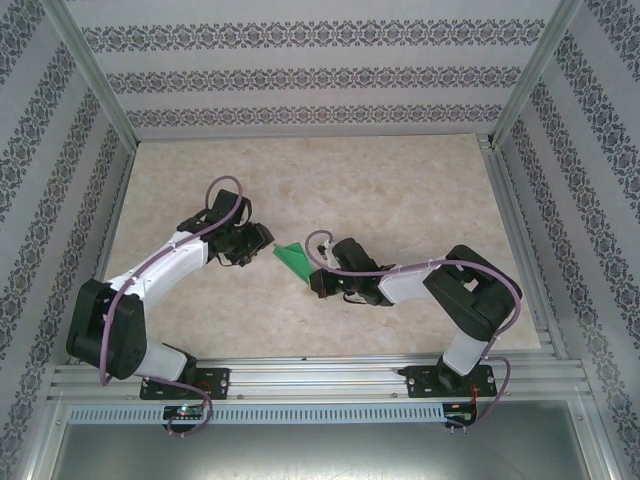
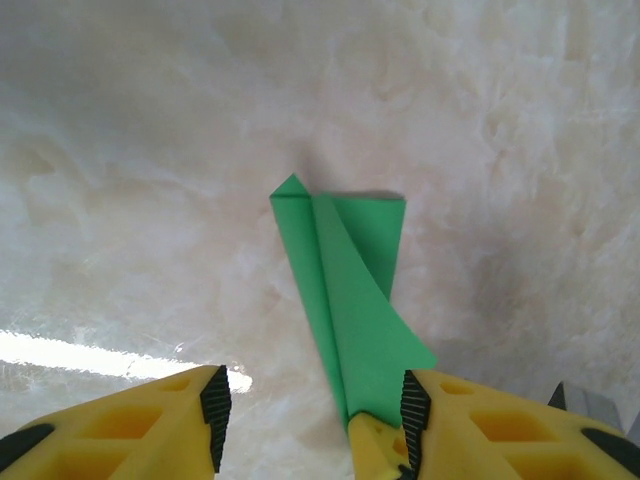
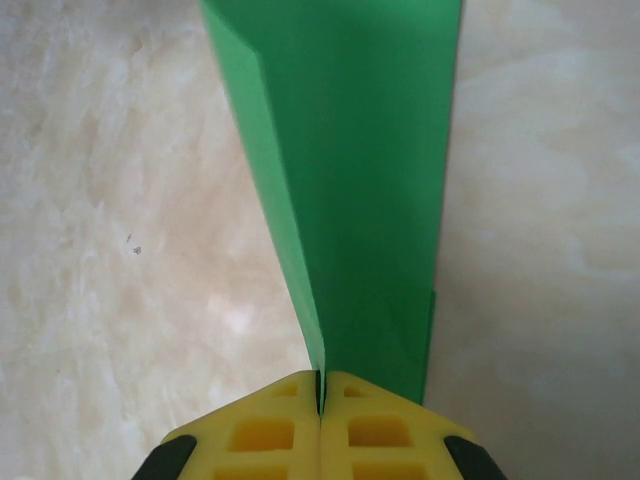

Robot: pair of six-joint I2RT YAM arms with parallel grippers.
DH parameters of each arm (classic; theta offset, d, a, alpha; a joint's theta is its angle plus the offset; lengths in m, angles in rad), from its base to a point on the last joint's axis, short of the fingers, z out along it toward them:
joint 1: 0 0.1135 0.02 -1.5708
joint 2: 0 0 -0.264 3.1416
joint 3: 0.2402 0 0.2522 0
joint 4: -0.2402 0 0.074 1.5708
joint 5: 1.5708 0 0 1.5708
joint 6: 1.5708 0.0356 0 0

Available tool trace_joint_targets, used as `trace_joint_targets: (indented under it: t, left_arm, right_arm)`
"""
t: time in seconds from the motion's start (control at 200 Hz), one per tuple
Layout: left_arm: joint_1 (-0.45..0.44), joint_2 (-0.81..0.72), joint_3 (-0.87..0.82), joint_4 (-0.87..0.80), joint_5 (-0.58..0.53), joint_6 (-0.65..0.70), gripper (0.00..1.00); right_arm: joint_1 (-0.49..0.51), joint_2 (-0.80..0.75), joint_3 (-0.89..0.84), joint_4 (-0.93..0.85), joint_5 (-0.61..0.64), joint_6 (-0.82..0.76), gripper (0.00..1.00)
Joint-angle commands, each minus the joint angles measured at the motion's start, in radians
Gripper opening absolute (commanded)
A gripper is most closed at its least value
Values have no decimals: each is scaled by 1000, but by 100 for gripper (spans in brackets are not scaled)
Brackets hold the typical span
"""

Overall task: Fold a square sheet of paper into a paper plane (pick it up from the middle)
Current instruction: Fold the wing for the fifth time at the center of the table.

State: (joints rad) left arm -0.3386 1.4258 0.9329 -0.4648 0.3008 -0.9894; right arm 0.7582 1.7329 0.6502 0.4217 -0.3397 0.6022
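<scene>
Yellow fingers (image 3: 260, 435) of the right end effector (image 3: 321, 385) were pressed together at the bottom of the right wrist view. They were clenched on one end of the green paper plane (image 3: 360, 200), whose creased body ran away from them over the pale marbled desk (image 3: 100, 250). At the left wrist, the left end effector (image 2: 313, 405) stood released, its two yellow fingers apart. The plane's nearer end lay just beside the ribbed inner pad of one finger, with the right end effector pinching it. Farther on, the plane lay flat along the desk up to a small pointed tip, with a lengthwise crease and one flap folded out to the side. From above, both arms extended from the near edge toward the plane. It lay about mid-desk, slightly nearer the near edge than the far one, between the two end effectors.
</scene>
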Motion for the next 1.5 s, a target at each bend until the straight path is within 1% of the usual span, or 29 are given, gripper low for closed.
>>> trace_joint_targets:
  t: [0.0, 0.24, 0.385, 0.555, 0.764, 0.949, 1.129, 1.494]
  left_arm:
    - [0, 10, -42, 116, 82, 33, 49]
    - [-26, 31, -70, 177, 131, 59, 46]
    - [-48, 65, -75, 234, 178, 62, 44]
    - [-90, 108, -58, 248, 189, 63, 42]
    - [-113, 136, -74, 299, 229, 73, 41]
    - [-137, 163, -107, 416, 273, 18, 41]
    - [-160, 201, -107, 502, 260, -25, 41]
    - [-168, 293, -103, 592, 245, -37, 41]
  right_arm:
    - [-14, 26, 35, 19, -103, 79, 0]
    - [-46, 42, 24, 65, -144, 165, 0]
    - [-52, 66, 23, 67, -154, 189, 0]
    - [-54, 86, 22, 63, -150, 210, 0]
    - [-67, 103, 18, 75, -177, 249, 0]
    - [-72, 121, 14, 64, -188, 275, 0]
    - [-72, 129, 5, 46, -174, 285, 0]
    - [-82, 122, -2, 25, -160, 292, 0]
